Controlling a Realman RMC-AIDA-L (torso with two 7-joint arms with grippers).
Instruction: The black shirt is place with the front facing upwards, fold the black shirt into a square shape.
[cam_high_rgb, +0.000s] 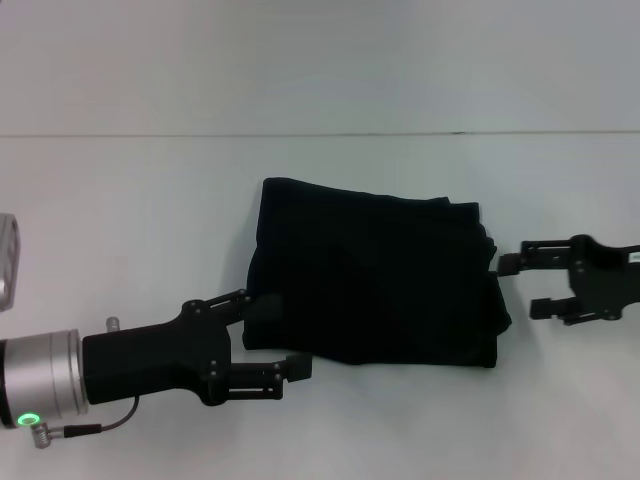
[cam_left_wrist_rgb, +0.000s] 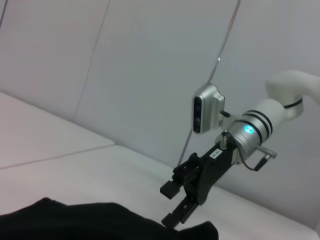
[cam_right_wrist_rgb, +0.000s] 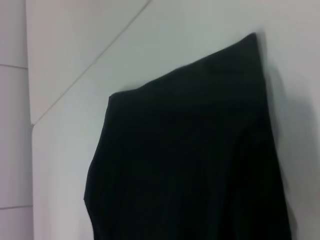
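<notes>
The black shirt (cam_high_rgb: 375, 280) lies folded into a rough square in the middle of the white table; its lettering and neck label are hidden. My left gripper (cam_high_rgb: 275, 335) is open at the shirt's near left corner. One finger is above that corner and the other is just in front of the near edge. My right gripper (cam_high_rgb: 522, 285) is open and empty, just off the shirt's right edge. The left wrist view shows the right gripper (cam_left_wrist_rgb: 172, 205) open beside the shirt (cam_left_wrist_rgb: 100, 222). The right wrist view shows only the shirt (cam_right_wrist_rgb: 185, 155).
The white table (cam_high_rgb: 130, 220) runs back past a seam line. A grey device (cam_high_rgb: 6, 262) shows at the left edge of the head view.
</notes>
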